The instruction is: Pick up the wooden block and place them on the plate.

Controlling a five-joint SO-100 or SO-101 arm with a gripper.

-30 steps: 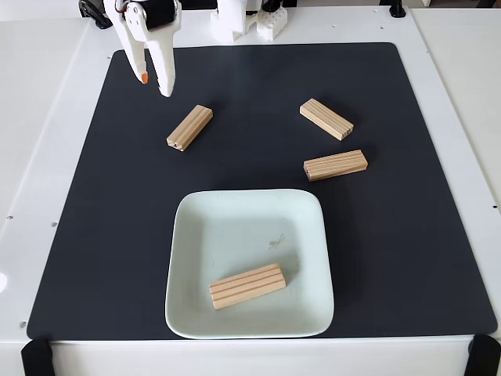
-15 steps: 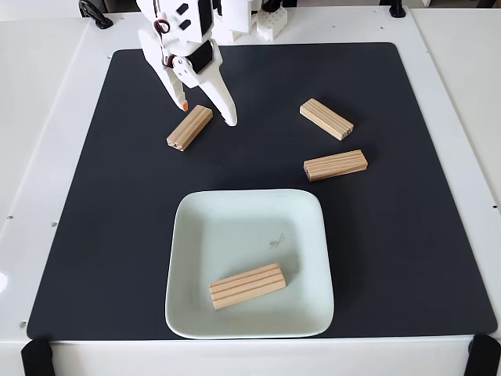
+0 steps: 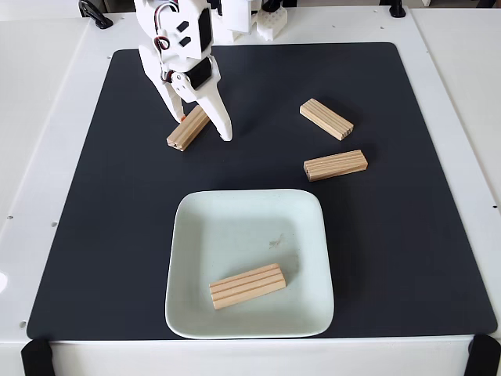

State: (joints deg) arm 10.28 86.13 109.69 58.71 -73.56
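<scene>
A pale mint-green plate [image 3: 313, 235] sits at the mat's front centre with one grooved wooden block [image 3: 246, 286] lying in it. Three more wooden blocks lie on the black mat: one at the upper left [image 3: 185, 131], one at the upper right [image 3: 326, 119], one just below that [image 3: 335, 164]. My white gripper [image 3: 203, 128] is open and straddles the upper-left block, one finger [image 3: 221, 121] on its right side and the orange-tipped finger on its left. The block's far end is hidden behind the gripper.
The black mat [image 3: 407, 235] covers most of the white table. The arm's white base [image 3: 235, 19] stands at the back edge. Black clamps sit at the front corners [image 3: 35, 356].
The gripper has swung from the mat's upper-left corner down and to the right, coming low over the upper-left block with its fingers spread around it. The blocks have not moved.
</scene>
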